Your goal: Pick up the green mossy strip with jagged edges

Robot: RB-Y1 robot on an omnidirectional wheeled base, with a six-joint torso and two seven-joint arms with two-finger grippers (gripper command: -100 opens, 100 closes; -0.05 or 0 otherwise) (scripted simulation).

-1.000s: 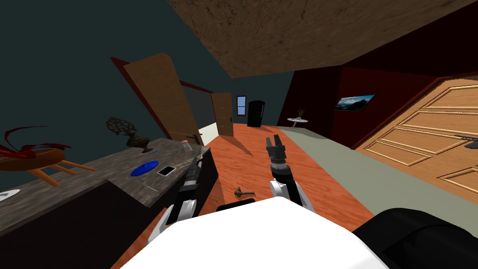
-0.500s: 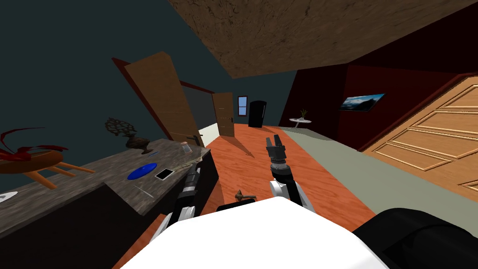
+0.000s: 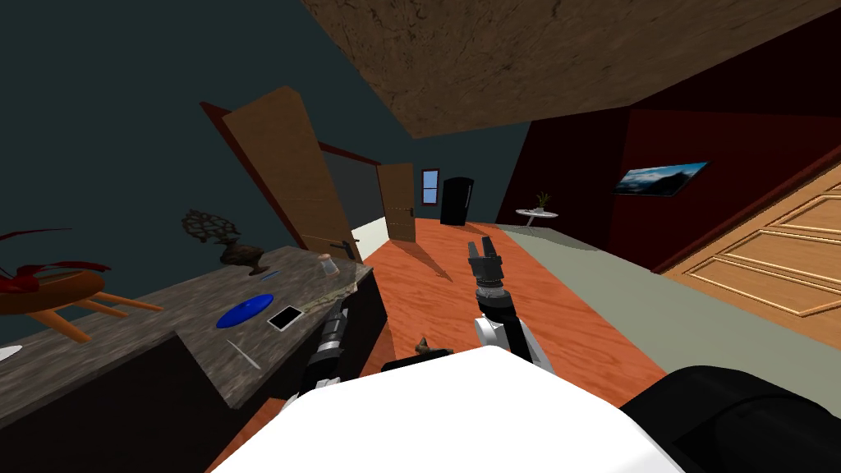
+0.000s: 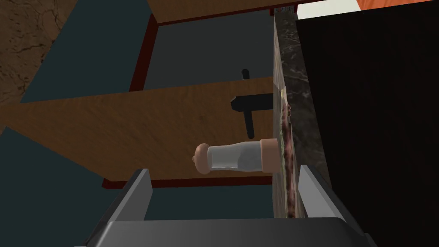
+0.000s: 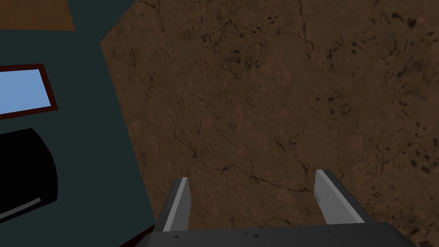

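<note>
The mossy strip (image 4: 286, 141), green with reddish-brown jagged edges, lies flat along the rim of the dark stone counter top (image 4: 296, 68). A clear jar (image 4: 233, 157) with tan ends stands on the counter just beside it. My left gripper (image 4: 225, 186) is open, level with the counter's edge, and the strip runs toward one finger (image 4: 312, 191). In the head view the strip (image 3: 345, 287) is a thin line near the counter's corner, with the left gripper (image 3: 335, 310) right below it. My right gripper (image 3: 483, 246) is raised over the floor, open and holding nothing.
On the counter (image 3: 164, 312) lie a blue plate (image 3: 244, 310), a phone (image 3: 285, 317), a pen (image 3: 243, 354) and a dark vase (image 3: 238, 250). An open wooden door (image 3: 287, 176) stands behind the counter. A small brown object (image 3: 425, 345) lies on the orange floor.
My view has swung, so the counter sits nearer and more in front of me. The left arm is closer in against the counter's edge. The right arm holds its pose.
</note>
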